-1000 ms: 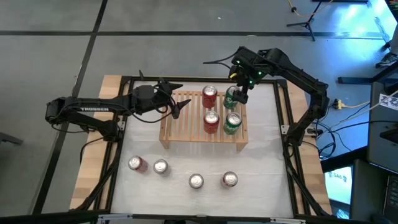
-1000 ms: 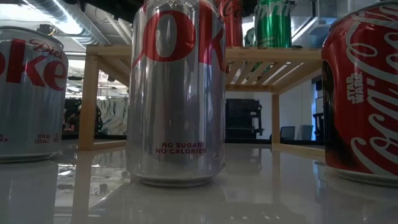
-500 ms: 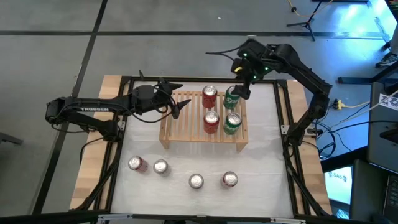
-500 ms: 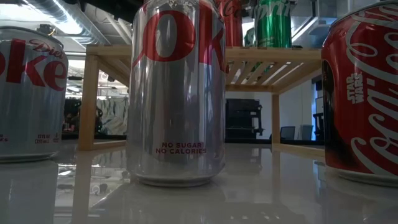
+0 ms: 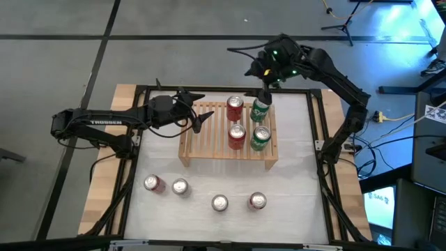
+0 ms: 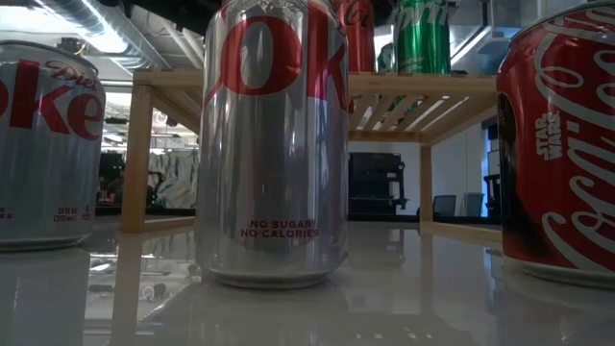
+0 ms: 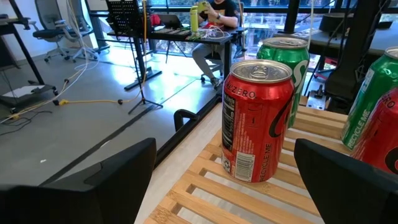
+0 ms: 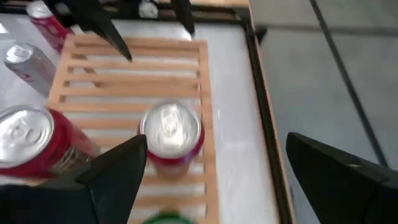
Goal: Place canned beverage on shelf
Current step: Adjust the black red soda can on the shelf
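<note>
Altogether eight cans (image 5: 236, 134), one shelf (image 5: 209, 132).

Right gripper (image 8: 214, 171), jaws spread wide, above the slatted wooden shelf (image 8: 134, 78). Two red cans (image 8: 171, 140) stand upright on its slats; a silver can (image 8: 31, 62) stands on the white tabletop (image 8: 233, 112) beside it.

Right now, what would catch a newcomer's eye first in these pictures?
Probably the wooden shelf mid-table, with two red cans and two green cans clustered at its right end. Next, the open right gripper just above the far green can, and four more cans in a loose row on the white table in front.
</note>
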Action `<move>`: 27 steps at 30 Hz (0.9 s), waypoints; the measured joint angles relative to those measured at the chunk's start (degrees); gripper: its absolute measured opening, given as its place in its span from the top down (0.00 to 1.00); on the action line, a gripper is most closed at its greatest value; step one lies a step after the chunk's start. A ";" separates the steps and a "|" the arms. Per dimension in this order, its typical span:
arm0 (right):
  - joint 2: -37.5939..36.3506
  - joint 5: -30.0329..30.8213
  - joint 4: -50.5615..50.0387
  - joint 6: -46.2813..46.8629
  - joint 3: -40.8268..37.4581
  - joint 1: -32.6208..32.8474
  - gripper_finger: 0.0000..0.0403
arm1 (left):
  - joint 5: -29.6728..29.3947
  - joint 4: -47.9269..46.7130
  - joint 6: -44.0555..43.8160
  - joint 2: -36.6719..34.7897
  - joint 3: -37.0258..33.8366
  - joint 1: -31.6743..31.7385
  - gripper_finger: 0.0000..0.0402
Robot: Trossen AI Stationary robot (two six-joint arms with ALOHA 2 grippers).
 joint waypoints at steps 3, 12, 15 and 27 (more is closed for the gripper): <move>0.99 -3.85 2.25 -3.30 0.00 0.00 0.07 | 0.00 -0.01 0.00 0.00 0.00 0.00 0.07; 5.14 -9.82 1.94 -9.38 0.02 0.00 0.07 | 0.00 -0.05 -0.30 0.00 0.00 0.00 0.07; 6.17 -10.70 1.82 -10.33 0.01 0.00 0.07 | 0.00 -0.05 -0.31 0.00 0.00 0.00 0.07; 8.04 -14.48 -0.29 -11.95 0.02 1.30 0.07 | 0.00 -0.17 -0.35 0.02 0.00 0.00 0.07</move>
